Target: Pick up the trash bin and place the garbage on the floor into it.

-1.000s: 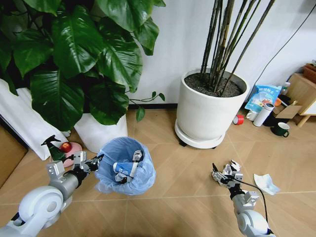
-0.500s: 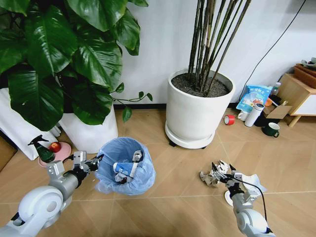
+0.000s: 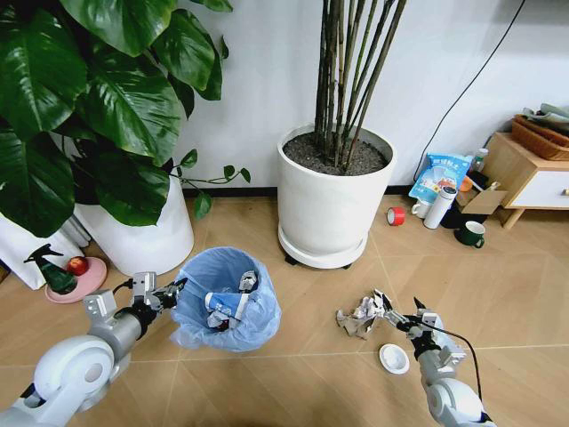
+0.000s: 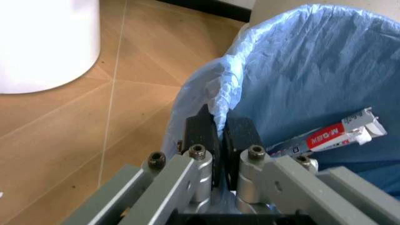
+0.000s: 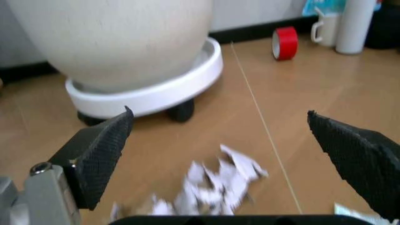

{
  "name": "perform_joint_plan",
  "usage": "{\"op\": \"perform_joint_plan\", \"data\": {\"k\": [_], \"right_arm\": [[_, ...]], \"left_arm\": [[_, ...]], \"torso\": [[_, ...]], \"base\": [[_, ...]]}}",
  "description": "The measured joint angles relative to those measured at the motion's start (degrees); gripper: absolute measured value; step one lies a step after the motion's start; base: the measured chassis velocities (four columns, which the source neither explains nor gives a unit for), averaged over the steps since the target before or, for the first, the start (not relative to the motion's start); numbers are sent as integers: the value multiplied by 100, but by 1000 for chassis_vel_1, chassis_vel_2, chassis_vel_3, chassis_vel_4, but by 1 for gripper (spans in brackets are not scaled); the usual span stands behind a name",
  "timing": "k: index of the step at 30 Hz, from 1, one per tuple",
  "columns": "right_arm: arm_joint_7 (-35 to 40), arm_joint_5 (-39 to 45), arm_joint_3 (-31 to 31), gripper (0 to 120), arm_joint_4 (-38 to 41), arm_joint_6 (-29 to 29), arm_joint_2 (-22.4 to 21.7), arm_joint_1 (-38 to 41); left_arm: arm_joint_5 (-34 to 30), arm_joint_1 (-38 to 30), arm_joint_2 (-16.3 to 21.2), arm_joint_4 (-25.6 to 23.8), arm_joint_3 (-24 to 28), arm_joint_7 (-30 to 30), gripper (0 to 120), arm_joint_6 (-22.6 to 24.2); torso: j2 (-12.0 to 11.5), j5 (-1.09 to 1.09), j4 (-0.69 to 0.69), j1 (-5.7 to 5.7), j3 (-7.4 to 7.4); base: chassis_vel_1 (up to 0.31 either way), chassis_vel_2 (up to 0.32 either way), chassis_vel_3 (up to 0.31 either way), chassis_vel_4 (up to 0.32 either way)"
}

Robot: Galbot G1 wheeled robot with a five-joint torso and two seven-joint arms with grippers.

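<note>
Left gripper: jaws together, clamped on the near rim of the small round dark bin w/ crinkly light-blue plastic liner; a fold of liner is pinched between the pads. In head view the left gripper sits at the bin's left edge. Can't tell whether the bin is lifted or resting on the light-brown herringbone wood-look floor.

Bin contents: blue-white crushed packet and white tube wrapper w/ red print lie inside, plus a small whitish scrap near the far wall of the liner. So part of the pickup looks done.

Centre: big white plant pot on a castor tray, well behind the work area; not a task item.

Right of bin, on the floor: crumpled white paper wad, well apart from the bin. Right gripper hovers just beside and above it, fingers spread wide apart, nothing between them; wad sits low between the two fingers in right wrist view. White disc on the floor just beside the right forearm.

Status, my read: bin gripped, some litter in; the wad and the disc remain. Wad appears lined up for a grasp, not yet closed on.
</note>
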Motion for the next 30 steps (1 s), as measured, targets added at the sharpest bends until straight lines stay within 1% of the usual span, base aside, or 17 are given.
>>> {"op": "perform_joint_plan", "data": {"k": [3, 6, 7, 10, 12, 13, 14, 15, 16, 17, 19, 20, 21, 22, 24, 29, 30], "right_arm": [[187, -40, -145, 100, -17, -64, 52, -65], [643, -54, -500, 100, -99, -115, 200, -61], [643, -54, -500, 100, -99, -115, 200, -61], [1094, 223, -835, 100, -107, -286, 348, 46], [1094, 223, -835, 100, -107, -286, 348, 46], [1412, 319, -1024, 100, -203, -404, 493, 219], [1412, 319, -1024, 100, -203, -404, 493, 219], [1665, 435, -1133, 100, -283, -517, 569, 357], [1915, 566, -1222, 100, -361, -632, 656, 543], [2081, 652, -1266, 100, -440, -710, 709, 674], [2165, 712, -1294, 100, -495, -752, 739, 749], [2279, 799, -1343, 100, -602, -823, 780, 894], [2279, 799, -1343, 100, -602, -823, 780, 894], [2364, 859, -1375, 100, -657, -872, 802, 966], [2615, 1083, -1428, 100, -694, -1036, 822, 1063], [2708, 1286, -1445, 99, -772, -1129, 799, 1164], [2731, 1377, -1450, 96, -792, -1167, 769, 1196]], "left_arm": [[4, 0, -13, 0, 0, -1, 0, 0], [5, -1, -6, 1, -1, -9, 0, 0], [5, -1, -6, 1, -1, -9, 0, 0], [1, 0, 0, 0, -8, -22, 0, 0], [1, 0, 0, 0, -8, -22, 0, 0], [-3, 13, 0, -3, -13, -33, 0, 0], [-3, 13, 0, -3, -13, -33, 0, 0], [-5, 17, -1, -3, -22, -42, 0, 0], [-10, 30, 1, -8, -27, -50, 0, 0], [-16, 40, 7, -20, -47, -53, 0, 0], [-19, 51, 11, -22, -58, -56, 0, 0], [-24, 72, 19, -22, -74, -61, 0, 1], [-24, 72, 19, -22, -74, -61, 0, 1], [-28, 79, 28, -24, -94, -61, 0, 1], [-35, 88, 33, -24, -104, -66, 0, 1], [-38, 87, 30, -20, -105, -70, 0, 2], [-38, 84, 28, -7, -100, -71, 0, 2]], "torso": [[0, 0, 0, 0, 0], [0, 0, 0, 0, 0], [0, 0, 0, 0, 0], [0, 0, 1, 0, 0], [0, 0, 1, 0, 0], [0, 1, 2, 0, 0], [0, 1, 2, 0, 0], [0, -4, -1, 0, 0], [0, 3, 1, 0, 0], [0, 3, 2, 0, 0], [0, 0, 1, 1, 0], [0, -1, 2, 0, 0], [0, -1, 2, 0, 0], [0, 2, 2, 0, 0], [0, 0, 2, 0, 0], [0, 1, 1, 0, 0], [0, 1, 1, 0, 0]], "base": [[-15, -7, 9, 17], [0, 0, 0, 0], [0, 0, 0, 0], [0, 0, 0, 0], [0, 0, 0, 0], [0, 0, 0, 0], [0, 0, 0, 0], [0, 0, 0, 0], [0, 0, 0, 0], [0, 0, 0, 0], [0, 0, 0, 0], [0, 0, 0, 0], [0, 0, 0, 0], [0, 0, 0, 0], [0, 0, 0, 0], [0, 0, 0, 0], [0, 0, 0, 0]]}}
